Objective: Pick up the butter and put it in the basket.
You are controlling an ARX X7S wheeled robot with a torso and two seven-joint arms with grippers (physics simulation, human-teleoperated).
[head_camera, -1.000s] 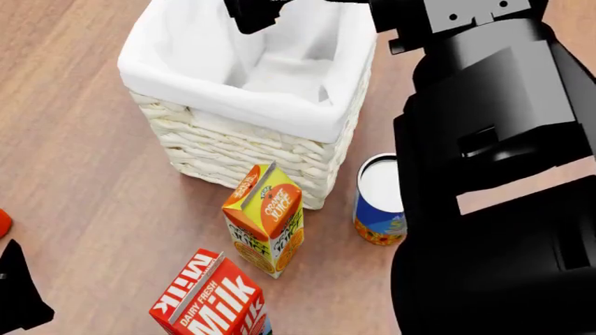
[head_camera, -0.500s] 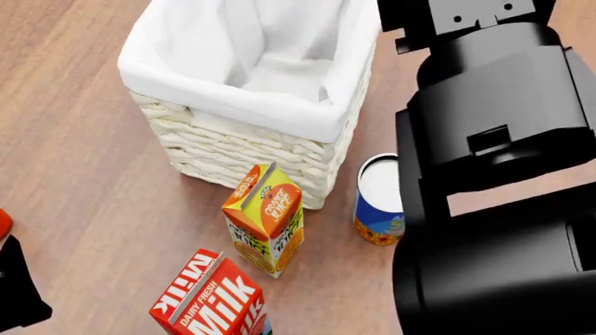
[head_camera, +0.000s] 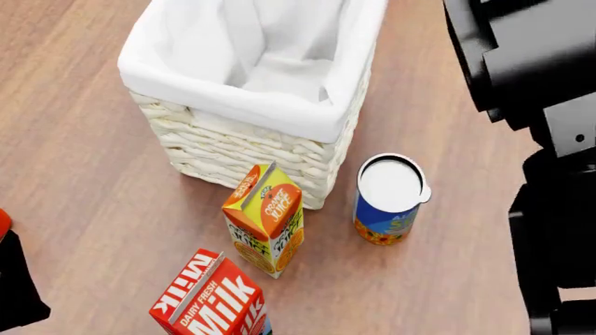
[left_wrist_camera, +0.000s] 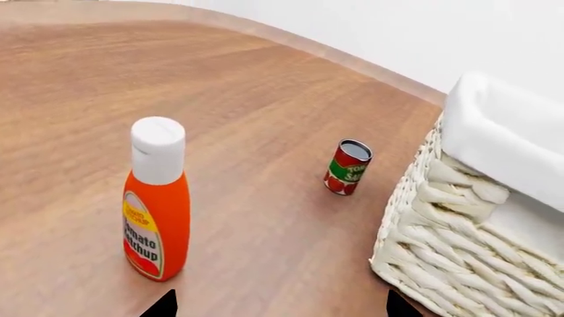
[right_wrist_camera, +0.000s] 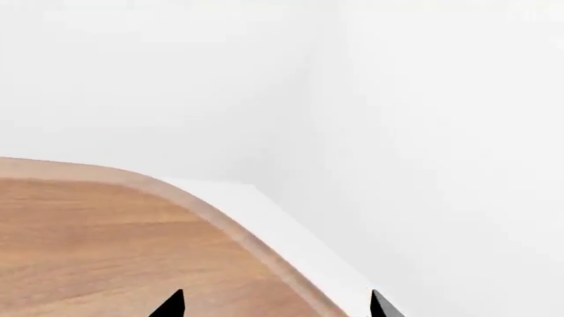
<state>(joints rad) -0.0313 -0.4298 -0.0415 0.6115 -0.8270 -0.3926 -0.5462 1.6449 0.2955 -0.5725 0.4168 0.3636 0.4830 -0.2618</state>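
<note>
**A:** What's the setting?

**B:** A wood-grain bench (left_wrist_camera: 247,86) with a rounded edge and white walls behind it.

**A:** The left jaws?

**B:** Only two dark fingertips (left_wrist_camera: 164,306) show, set wide apart with nothing between them, so they are open. Just ahead of one tip a ketchup bottle (left_wrist_camera: 157,198) stands upright, orange with a white cap. Farther ahead, in line with the gap, is a small red-and-green can (left_wrist_camera: 348,167), tilted a little. Ahead of the other tip is the basket (left_wrist_camera: 458,218), woven cream wicker with a white liner over the rim. The can is near its wall but apart from it.

**A:** And the right jaws?

**B:** Two dark tips (right_wrist_camera: 173,306) again, spread with nothing held. Ahead of them there is only the bench edge and the wall corner.

**A:** From the head?

**B:** The right jaws are out of frame; part of the left gripper shows at the lower left edge. The black right arm (head_camera: 535,77) fills one side. Nearest is a milk carton (head_camera: 209,296), then a juice carton (head_camera: 265,220), which is just beside the basket's corner. A blue can (head_camera: 389,199) with a white lid stands upright near the same wall. Behind them is the basket, its liner bare where I can see in.

**A:** The butter?

**B:** No view shows it, so I can't tell where it is.
</note>
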